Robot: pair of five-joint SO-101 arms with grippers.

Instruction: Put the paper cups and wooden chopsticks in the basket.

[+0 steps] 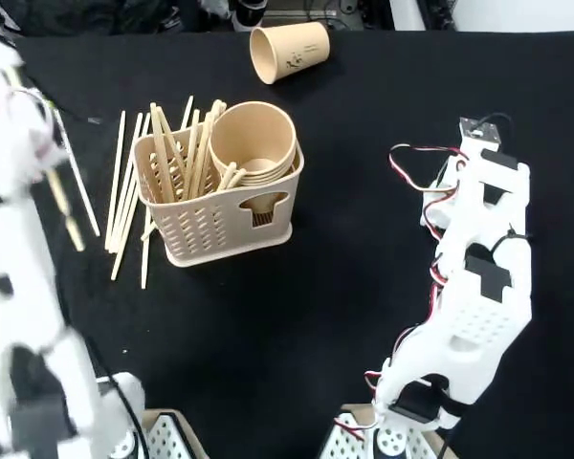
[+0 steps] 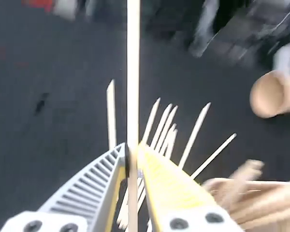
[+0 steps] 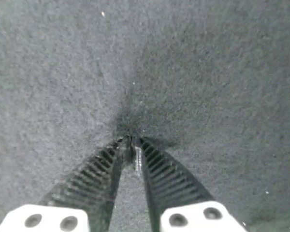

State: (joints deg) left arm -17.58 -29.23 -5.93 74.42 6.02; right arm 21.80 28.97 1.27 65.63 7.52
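- On the surface's right side, the right arm sits folded, jaws pressed together on nothing.
- At the left edge, the left arm pinches one chopstick in its jaws, off the surface and not yet delivered.
- Left of centre, the basket already holds stacked paper cups and several chopsticks.
- One cup lies tipped near the far edge.
- Loose chopsticks lie beside the basket's left wall.

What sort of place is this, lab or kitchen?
Probably a robotics lab bench: black cloth underfoot, two white arms with exposed servo wires, left end effector clamping a chopstick.
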